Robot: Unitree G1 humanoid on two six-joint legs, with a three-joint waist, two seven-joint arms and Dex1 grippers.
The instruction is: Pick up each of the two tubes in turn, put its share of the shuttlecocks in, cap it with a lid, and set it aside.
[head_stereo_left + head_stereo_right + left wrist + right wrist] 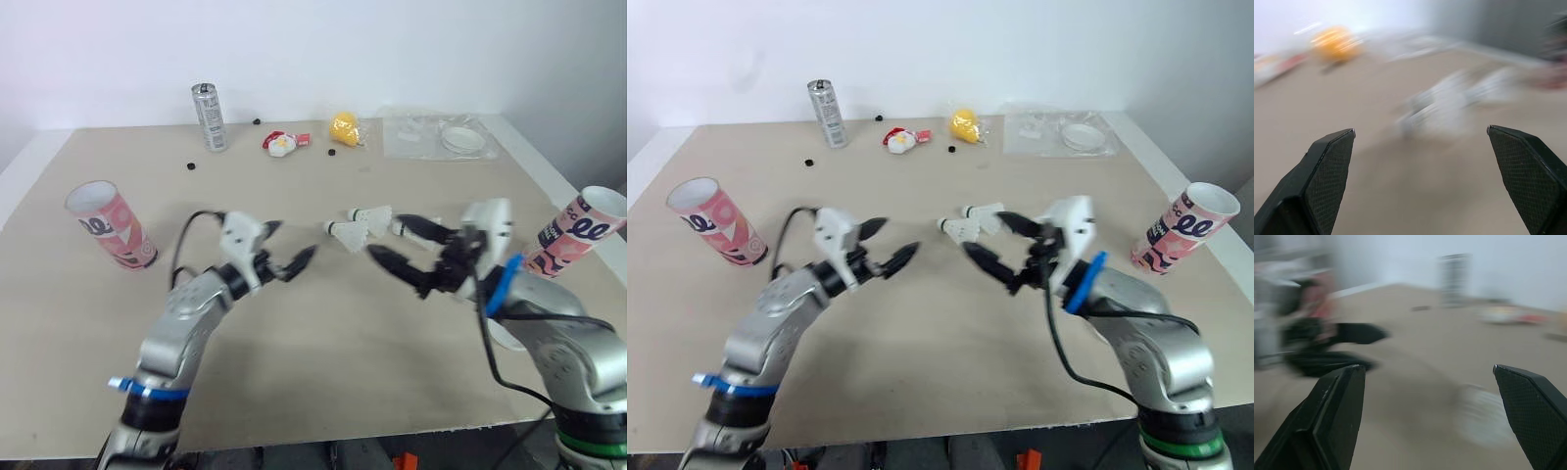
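Our left tool (292,241) and right tool (384,237) hover above the beige worktop (323,333), both spread wide, with two shuttlecocks (351,234) lying between them.

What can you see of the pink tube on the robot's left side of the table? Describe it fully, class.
The pink tube looks like cardboard, pink with white swirls and dark lettering, and has a white rim round its open mouth. It has no lid. Its lower end rests on the table near the left edge, and its mouth points up and outward. Nothing else touches it. The left end effector, open, is apart from it, toward the table's middle.
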